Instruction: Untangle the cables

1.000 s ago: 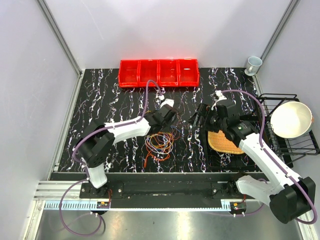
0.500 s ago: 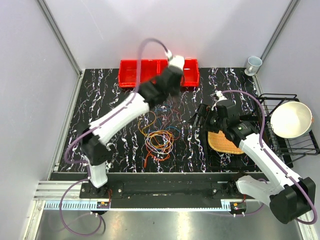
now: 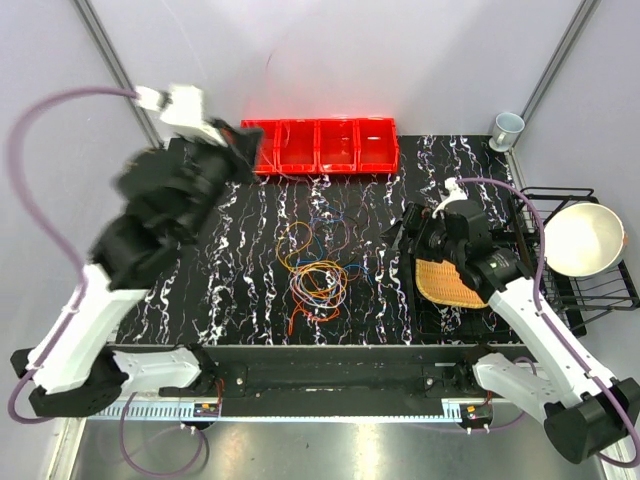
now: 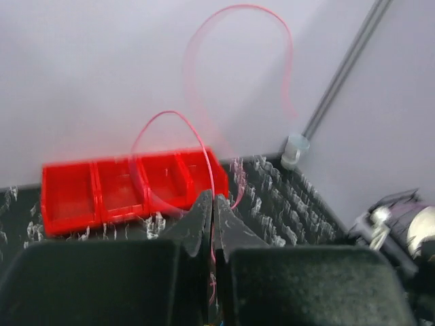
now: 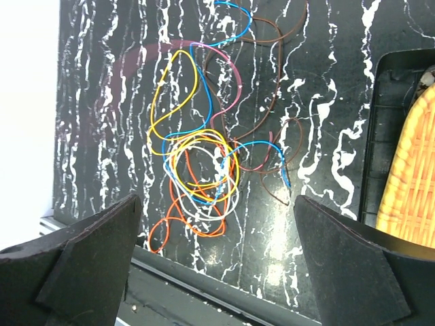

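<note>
We are holding our left hand (image 4: pixel 212 204) high above the worktop (image 3: pixel 250 300), its fingers pressed together on one thin red cable (image 4: pixel 166 115) that is looping up past the fingertips, with the red bins (image 4: pixel 129 187) beyond. Our right hand (image 5: pixel 217 198) is hovering spread wide, gripping nothing, over the other cables (image 5: pixel 200 170), which are lying in a loose tangle mid-worktop, left of the wicker tray (image 5: pixel 408 170).
</note>
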`<control>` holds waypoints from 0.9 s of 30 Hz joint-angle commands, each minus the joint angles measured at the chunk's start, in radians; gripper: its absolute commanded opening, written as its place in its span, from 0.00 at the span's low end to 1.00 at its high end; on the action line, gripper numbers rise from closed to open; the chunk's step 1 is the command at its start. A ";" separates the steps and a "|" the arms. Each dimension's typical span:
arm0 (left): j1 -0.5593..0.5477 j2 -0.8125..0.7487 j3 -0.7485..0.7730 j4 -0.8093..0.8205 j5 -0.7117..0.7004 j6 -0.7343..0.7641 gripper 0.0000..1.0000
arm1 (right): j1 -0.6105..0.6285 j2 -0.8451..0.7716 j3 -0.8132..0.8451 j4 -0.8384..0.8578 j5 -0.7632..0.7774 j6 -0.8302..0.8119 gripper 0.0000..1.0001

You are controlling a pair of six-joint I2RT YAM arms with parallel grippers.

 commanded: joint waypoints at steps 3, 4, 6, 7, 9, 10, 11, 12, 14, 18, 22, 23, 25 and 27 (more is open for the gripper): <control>0.002 -0.004 -0.471 0.103 0.140 -0.114 0.00 | 0.005 -0.050 0.033 0.039 -0.050 0.031 1.00; 0.002 -0.020 -0.514 0.118 0.163 -0.155 0.00 | 0.005 -0.053 0.029 0.043 -0.059 0.032 1.00; 0.002 -0.026 -0.624 0.160 0.189 -0.183 0.00 | 0.005 -0.055 0.026 0.049 -0.099 0.032 1.00; 0.002 -0.024 -0.654 0.169 0.198 -0.218 0.00 | 0.003 -0.050 0.018 0.057 -0.113 0.035 1.00; 0.005 -0.014 -0.717 0.192 0.201 -0.253 0.00 | 0.005 -0.041 0.003 0.074 -0.154 0.052 1.00; 0.007 0.003 -0.731 0.200 0.209 -0.285 0.00 | 0.005 -0.036 -0.023 0.097 -0.165 0.058 0.99; 0.008 0.015 -0.741 0.206 0.215 -0.298 0.00 | 0.005 -0.032 -0.039 0.112 -0.174 0.075 0.98; 0.010 0.028 -0.754 0.210 0.220 -0.306 0.00 | 0.005 -0.030 -0.051 0.121 -0.185 0.084 0.97; 0.010 0.066 -0.757 0.210 0.226 -0.330 0.00 | 0.005 -0.018 -0.088 0.147 -0.191 0.106 0.95; 0.010 0.112 -0.775 0.241 0.237 -0.358 0.00 | 0.005 0.020 -0.129 0.166 -0.193 0.139 0.94; 0.010 0.146 -0.844 0.292 0.226 -0.413 0.00 | 0.006 0.083 -0.171 0.235 -0.226 0.207 0.93; 0.011 0.151 -0.881 0.319 0.223 -0.424 0.00 | 0.006 0.094 -0.178 0.255 -0.237 0.230 0.93; 0.016 0.172 -0.913 0.342 0.221 -0.451 0.00 | 0.015 0.131 -0.191 0.293 -0.243 0.245 0.92; 0.021 0.204 -0.953 0.376 0.224 -0.465 0.00 | 0.017 0.162 -0.191 0.319 -0.246 0.262 0.92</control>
